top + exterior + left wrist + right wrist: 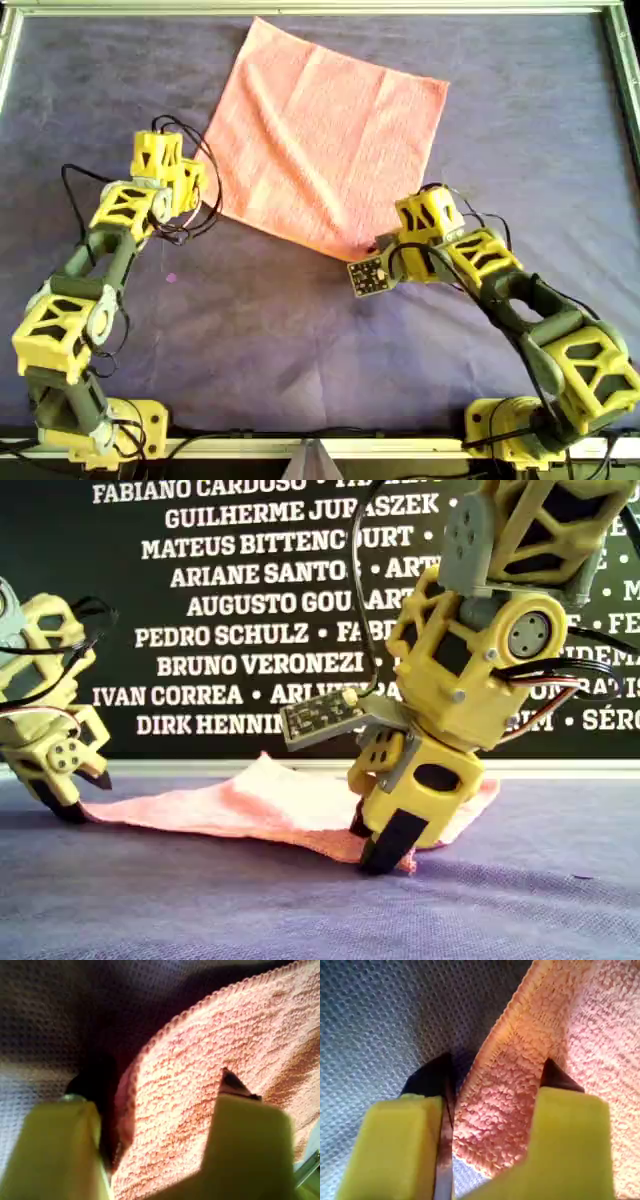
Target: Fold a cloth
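Purple-grey woven table covering (50,1020) lies just outside my first gripper (162,1082), which gapes unclenched astride a corner of the thin salmon-pink ribbed cloth (320,140). My second gripper (496,1069) gapes likewise over a hemmed corner. A shallow bite could let either corner slip free, skewing the fold.

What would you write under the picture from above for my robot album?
Two yellow robot arms each set a claw at a corner of the thin salmon-pink square cloth on the purple-grey table covering.

Purple-grey table covering (300,330) carries cloth (320,140).
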Robot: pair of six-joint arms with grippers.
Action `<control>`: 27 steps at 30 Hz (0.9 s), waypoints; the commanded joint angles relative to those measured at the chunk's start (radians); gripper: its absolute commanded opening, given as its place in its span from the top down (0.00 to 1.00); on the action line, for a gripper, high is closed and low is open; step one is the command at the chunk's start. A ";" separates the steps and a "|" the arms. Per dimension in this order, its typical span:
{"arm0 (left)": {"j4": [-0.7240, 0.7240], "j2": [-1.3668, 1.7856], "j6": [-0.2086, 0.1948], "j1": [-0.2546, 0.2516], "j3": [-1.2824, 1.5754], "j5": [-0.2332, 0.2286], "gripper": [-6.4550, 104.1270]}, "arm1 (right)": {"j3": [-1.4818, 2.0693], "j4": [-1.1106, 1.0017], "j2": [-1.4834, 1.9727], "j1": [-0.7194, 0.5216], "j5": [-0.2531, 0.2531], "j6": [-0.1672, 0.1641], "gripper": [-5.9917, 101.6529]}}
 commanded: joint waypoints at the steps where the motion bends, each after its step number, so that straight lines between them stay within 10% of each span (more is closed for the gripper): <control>1: -0.018 0.005 0.006 -0.026 -0.014 0.006 0.29 | -0.078 -0.046 0.006 -0.017 0.014 -0.006 0.31; 27: -0.011 0.023 0.008 -0.026 -0.011 0.005 0.33 | -0.123 -0.160 0.006 -0.051 0.014 -0.051 0.83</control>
